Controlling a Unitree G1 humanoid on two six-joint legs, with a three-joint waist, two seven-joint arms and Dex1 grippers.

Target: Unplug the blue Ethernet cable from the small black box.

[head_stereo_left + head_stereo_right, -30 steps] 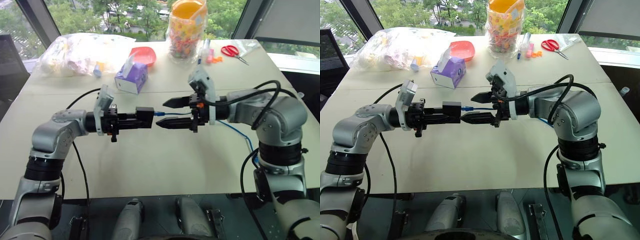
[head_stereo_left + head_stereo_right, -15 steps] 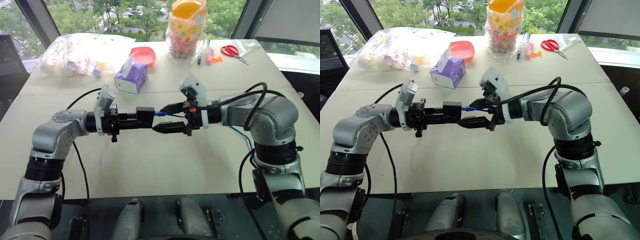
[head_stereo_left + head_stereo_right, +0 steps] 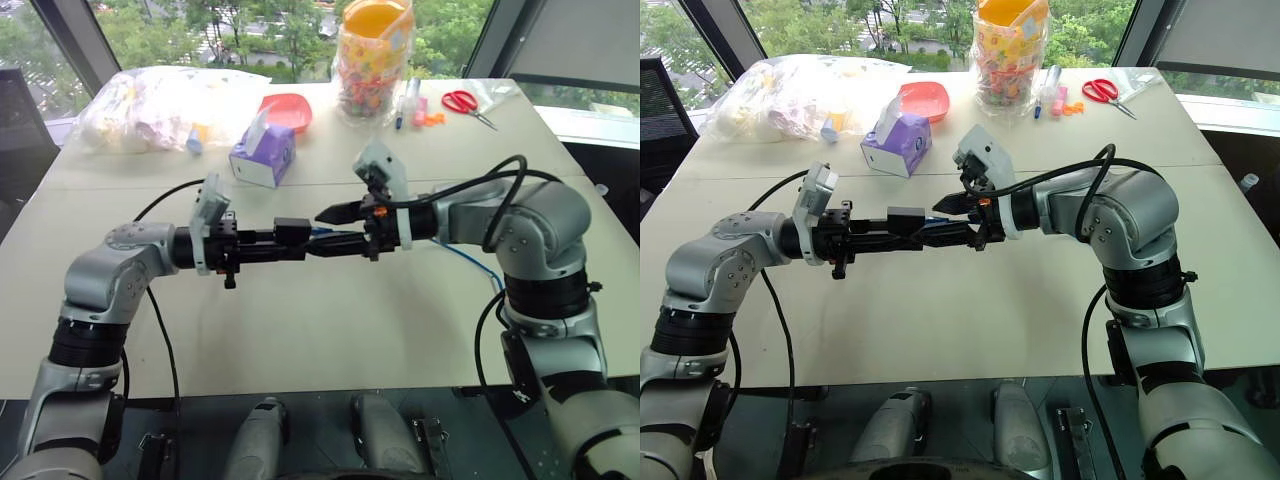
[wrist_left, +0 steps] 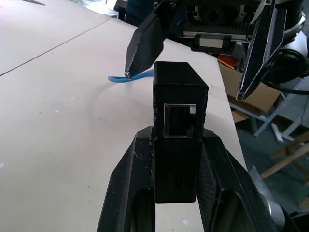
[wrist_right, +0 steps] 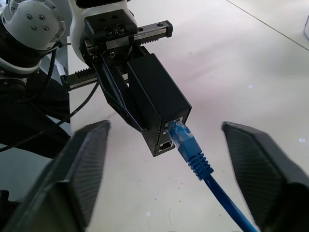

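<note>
Left gripper [image 3: 262, 243] is pressing its two fingers together on the small black box [image 3: 291, 233], holding it above the table [image 3: 300, 330] with the socket face turned toward the other arm. In the left wrist view the box [image 4: 177, 128] is sitting square between the pads, one empty port facing out.

Right gripper [image 5: 169, 179] is closing from a wide spread, its fingers flanking the plug without touching it. In the right wrist view the blue Ethernet cable [image 5: 195, 159] is seated in the box's upper port, its boot running off toward 5 o'clock. In the left eye view the cable is trailing from the box toward 3 o'clock, under the right arm, and on across the table.

Step in hand, as judged: closing on the plug ahead of the pull. To do it well:
- be centring the fingers on the moulded boot, not the thin cord, which would slip or strain;
- be pressing the latch tab while closing; its side cannot be told here;
- be pulling straight along the port axis, away from the left gripper, with the box held rigid.

Further out at 12 o'clock: purple tissue box [image 3: 264, 154], red bowl [image 3: 288, 108], scissors [image 3: 466, 104].
</note>
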